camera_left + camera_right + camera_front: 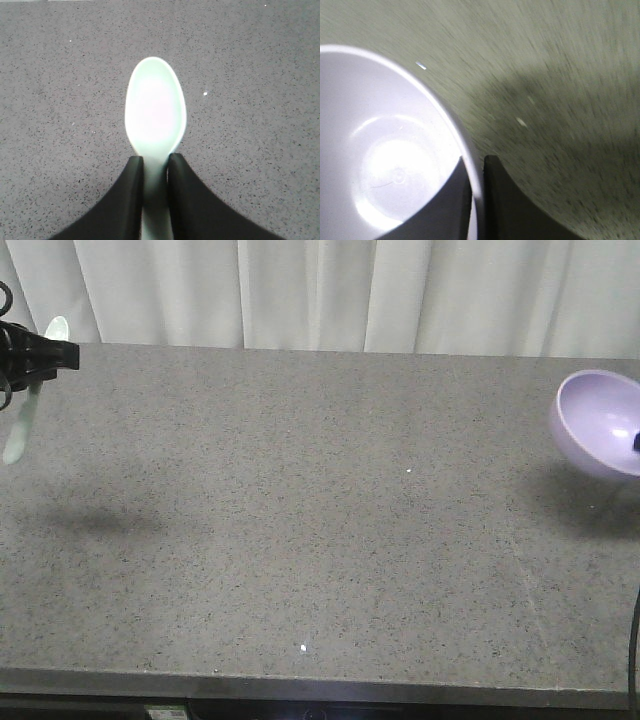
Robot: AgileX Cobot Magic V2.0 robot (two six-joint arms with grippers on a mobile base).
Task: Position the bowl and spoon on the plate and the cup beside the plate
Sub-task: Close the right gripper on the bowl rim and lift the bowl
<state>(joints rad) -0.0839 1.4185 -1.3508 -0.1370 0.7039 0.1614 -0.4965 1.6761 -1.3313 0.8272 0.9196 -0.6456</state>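
Note:
At the far left of the front view my left gripper (40,358) hangs above the table, shut on the pale mint-green spoon (22,420). In the left wrist view the spoon (155,112) sticks out ahead of the left gripper (155,162), its neck pinched between the black fingers (130,200). At the right edge the lilac bowl (598,422) is held tilted in the air, its shadow on the table beneath. My right gripper (476,165) is shut on the bowl's rim (380,165), one finger inside and one outside. The plate and the cup are out of view.
The grey speckled tabletop (320,520) fills the front view, with white curtains (330,290) behind its far edge and its front edge near the bottom. The right wrist view of the tabletop (560,100) is motion-blurred.

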